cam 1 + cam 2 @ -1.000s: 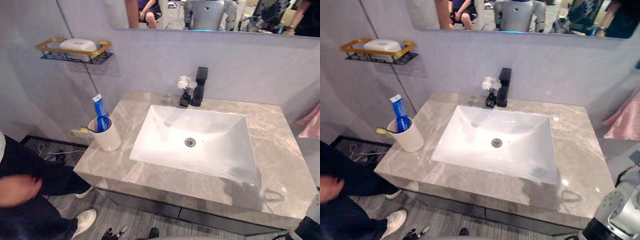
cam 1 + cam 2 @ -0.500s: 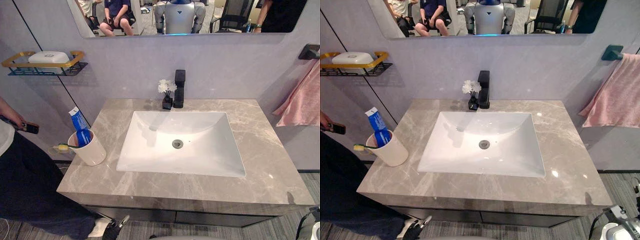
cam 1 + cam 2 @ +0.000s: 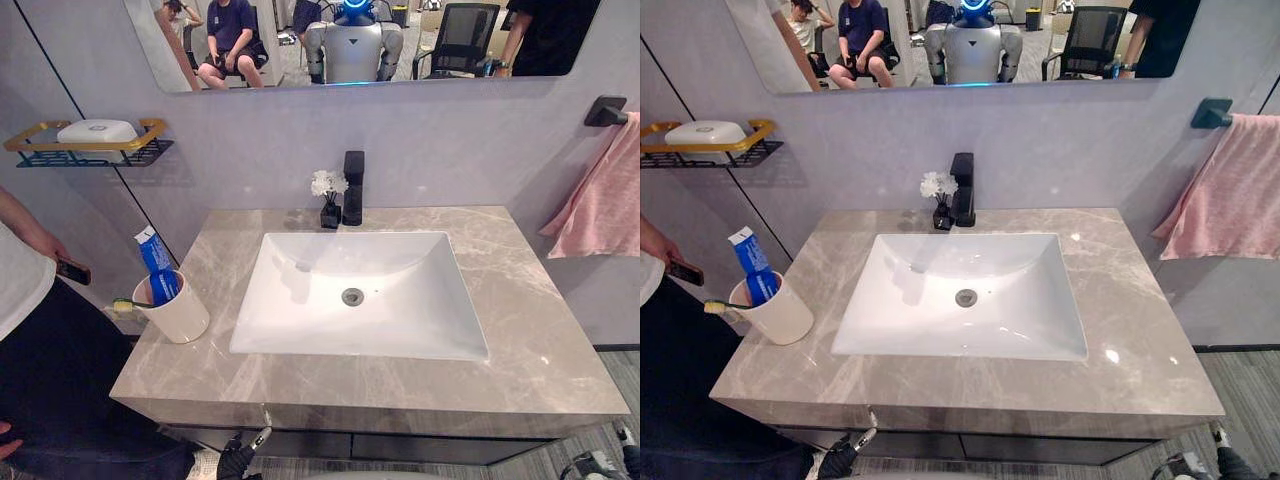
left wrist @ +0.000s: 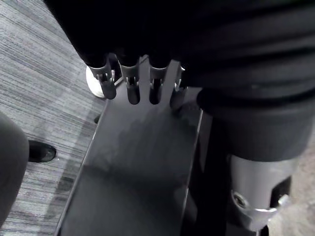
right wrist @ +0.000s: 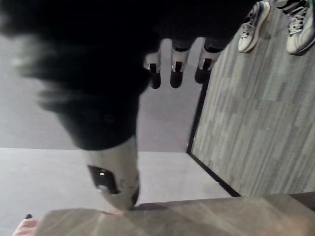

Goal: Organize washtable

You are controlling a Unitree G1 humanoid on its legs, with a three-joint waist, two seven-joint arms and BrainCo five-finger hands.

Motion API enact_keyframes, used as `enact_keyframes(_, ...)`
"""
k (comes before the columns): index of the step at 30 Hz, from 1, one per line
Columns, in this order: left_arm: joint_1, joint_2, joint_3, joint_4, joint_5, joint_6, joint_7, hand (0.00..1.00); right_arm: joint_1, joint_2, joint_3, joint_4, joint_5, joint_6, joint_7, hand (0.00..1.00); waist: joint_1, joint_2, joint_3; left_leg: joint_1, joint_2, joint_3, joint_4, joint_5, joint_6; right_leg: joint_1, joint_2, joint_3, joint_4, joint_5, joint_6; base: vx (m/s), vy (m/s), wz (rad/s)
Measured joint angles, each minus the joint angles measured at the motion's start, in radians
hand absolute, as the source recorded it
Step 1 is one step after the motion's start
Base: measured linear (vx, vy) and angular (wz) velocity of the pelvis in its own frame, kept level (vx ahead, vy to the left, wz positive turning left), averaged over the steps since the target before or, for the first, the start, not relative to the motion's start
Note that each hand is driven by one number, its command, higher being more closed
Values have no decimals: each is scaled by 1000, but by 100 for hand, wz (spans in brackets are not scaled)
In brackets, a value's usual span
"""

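Grey marble washtable (image 3: 540, 330) is sitting with white cup (image 3: 180, 315) of blue toothpaste tube (image 3: 157, 275) at its left edge, I'm hanging both hands (image 4: 142, 83) (image 5: 179, 66) low, fingers straight, holding nothing; stage unclear.

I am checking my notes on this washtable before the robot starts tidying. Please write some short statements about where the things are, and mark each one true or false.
1. The cup stands on the counter to the left of the sink. True.
2. The blue toothpaste tube lies flat inside the sink. False: it stands in the cup.
3. The small vase of white flowers stands beside the black faucet. True.
4. The pink towel lies folded on the counter. False: it hangs from a wall bar at the right.
5. The soap rests on the wall shelf. True.
6. The left hand holds the cup. False: it holds nothing, fingers straight.
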Motion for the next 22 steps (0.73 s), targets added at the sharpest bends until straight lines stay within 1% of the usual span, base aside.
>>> enact_keyframes(2,-7,6,-14,6,-7,0,-3,0,38,2,73,70,-9,6,47,0,13,-1,0,-1,0,1,-1,0,0,-1,1,0,-1,0,0,0,0,0)
enact_keyframes(3,-7,8,-16,14,-7,-1,-6,0,41,4,117,140,-13,16,87,0,13,-1,0,1,0,1,-5,0,0,-1,1,0,-1,0,0,0,0,0)
enact_keyframes(4,-8,9,-18,18,-7,0,-6,0,37,1,138,182,-20,24,104,0,12,-1,0,3,0,0,-5,0,0,-2,1,0,-2,0,0,-47,4,2)
enact_keyframes(5,-11,15,-33,25,-7,-1,-7,0,32,-2,176,256,-32,32,139,0,13,0,0,4,-2,-2,-6,0,0,-2,2,-1,-3,0,0,-58,4,6)
enact_keyframes(6,-25,28,-62,44,-7,-1,-12,0,29,-2,205,316,-43,37,173,0,14,2,1,1,-5,-8,-6,0,-1,-1,3,-4,-6,0,0,-50,6,8)
enact_keyframes(7,-30,31,-70,52,-7,-1,-18,0,26,-2,217,339,-46,38,185,0,16,2,1,1,-6,-10,-6,0,-1,-1,3,-6,-7,0,1,-19,12,11)
enact_keyframes(9,-45,46,-100,73,-7,-1,-26,0,18,-4,254,429,-46,38,236,0,16,1,3,8,-11,-24,-6,1,0,13,2,-16,-23,7,5,27,16,14)
enact_keyframes(11,-55,56,-121,88,-7,-1,-26,0,8,-12,268,505,-47,38,262,0,15,-1,5,13,-14,-37,-6,2,0,34,2,-31,-43,16,7,21,9,17)
enact_keyframes(13,-67,64,-135,106,-5,0,-26,0,-9,-15,295,582,-47,39,268,0,16,0,9,13,-15,-39,-6,2,0,41,5,-33,-58,23,8,1,7,8)
enact_keyframes(16,-83,74,-149,126,10,-1,-25,0,-34,-17,342,671,-47,42,293,0,14,-3,30,19,-17,-52,-6,2,0,56,7,-41,-69,24,9,-6,-4,7)
enact_keyframes(18,-100,85,-172,139,13,-1,-25,0,-54,-24,356,707,-47,43,305,0,13,-9,46,19,-18,-64,-6,3,-1,60,7,-47,-71,24,9,-14,-6,9)
enact_keyframes(19,-110,92,-173,145,21,-1,-25,0,-74,-35,378,733,-51,45,307,0,12,-19,61,21,-17,-66,-6,3,-2,65,9,-51,-75,24,8,-11,-8,7)
enact_keyframes(22,-119,103,-173,146,21,0,-25,0,-97,-47,412,763,-57,45,309,0,13,-33,79,19,-15,-68,-6,3,-2,70,14,-54,-87,27,7,-1,-4,2)
